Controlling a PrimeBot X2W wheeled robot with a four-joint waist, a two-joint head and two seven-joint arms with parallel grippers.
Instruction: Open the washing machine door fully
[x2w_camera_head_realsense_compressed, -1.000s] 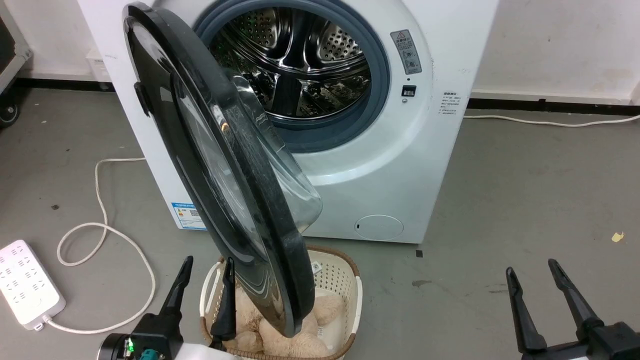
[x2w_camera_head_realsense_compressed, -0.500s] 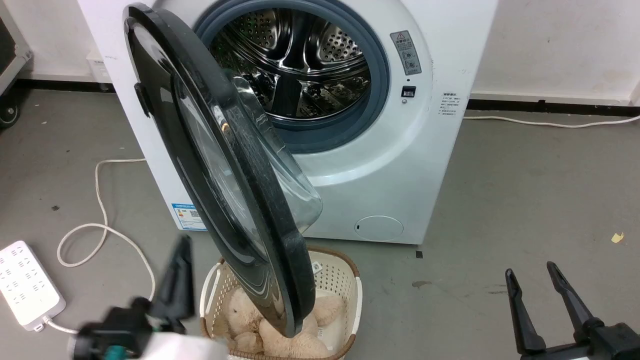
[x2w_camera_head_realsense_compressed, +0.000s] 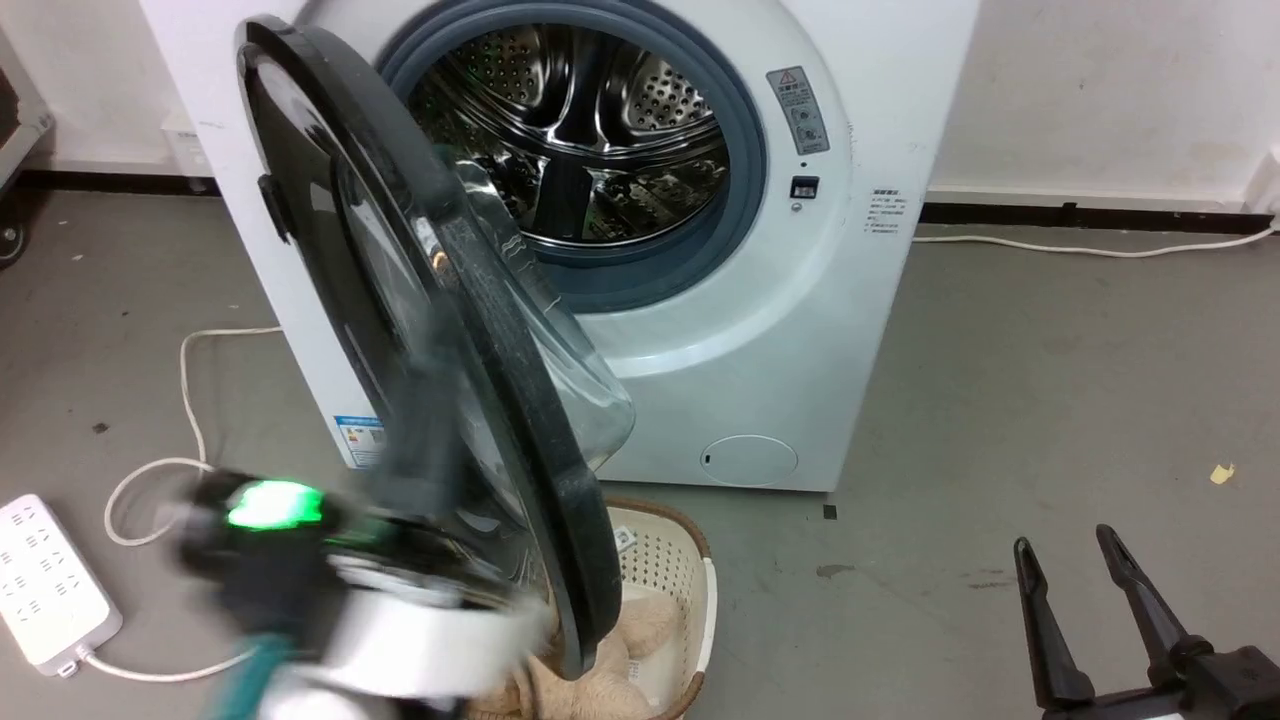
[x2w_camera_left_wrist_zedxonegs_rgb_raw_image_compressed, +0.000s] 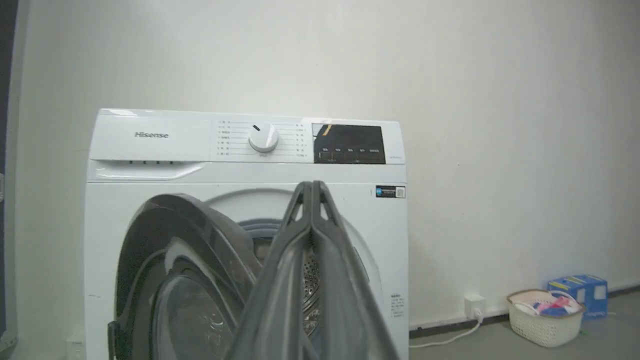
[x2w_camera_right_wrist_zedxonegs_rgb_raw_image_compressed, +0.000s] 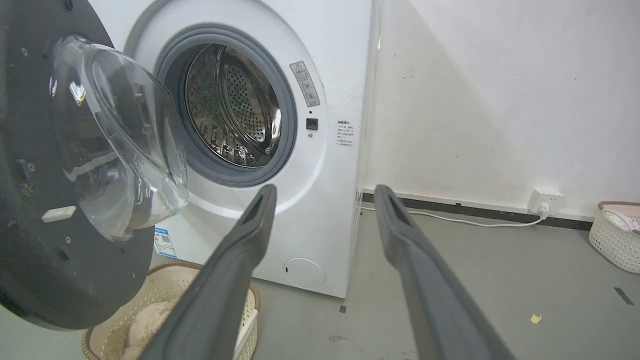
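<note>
Door spot: the big round glossy black washing machine door (x2w_camera_head_realsense_compressed: 300, 150) is hinged on the robot's-left side of the white front-load washing machine (x2w_camera_head_realsense_compressed: 800, 350). It stands partway open, nearly edge-on to the head cam, with its lower edge above a basket.
Under door: cream perforated plastic basket w/ brown rim (x2w_camera_head_realsense_compressed: 700, 580) sits on the floor just in front of the machine. A beige plush toy (x2w_camera_head_realsense_compressed: 630, 620) lies in it.
Floor, left: white power strip (x2w_camera_head_realsense_compressed: 45, 580) and a looping white cable (x2w_camera_head_realsense_compressed: 185, 400) lie on grey concrete beside the machine.
Machine front: small round white flap (x2w_camera_head_realsense_compressed: 750, 460) low down, below the opening.
Far right, by wall: second pale lattice basket w/ clothes (x2w_camera_left_wrist_zedxonegs_rgb_raw_image_compressed: 545, 320), next to a blue box (x2w_camera_left_wrist_zedxonegs_rgb_raw_image_compressed: 580, 290).
In the way: the left arm shows as a blur w/ a green light across the door's outer face in the head view. Can't tell if it touches the door.
Left fingers: left gripper (x2w_camera_left_wrist_zedxonegs_rgb_raw_image_compressed: 311, 186) has its dark fingers pressed tip to tip w/ nothing between them. It points at the machine's upper front.
Right fingers: right gripper (x2w_camera_head_realsense_compressed: 1062, 540) is spread wide and holds nothing. It is low at the right, well apart from door and machine.
Door build: bulging clear glass bowl (x2w_camera_right_wrist_zedxonegs_rgb_raw_image_compressed: 125, 150) on the inner side, set in a matte dark grey disc w/ a thick black rim.
Opening: shiny perforated steel drum (x2w_camera_head_realsense_compressed: 590, 130) ringed by a grey-blue rubber gasket (x2w_camera_head_realsense_compressed: 745, 180).
Panel: white knob (x2w_camera_left_wrist_zedxonegs_rgb_raw_image_compressed: 263, 137) and a dark display on top.
</note>
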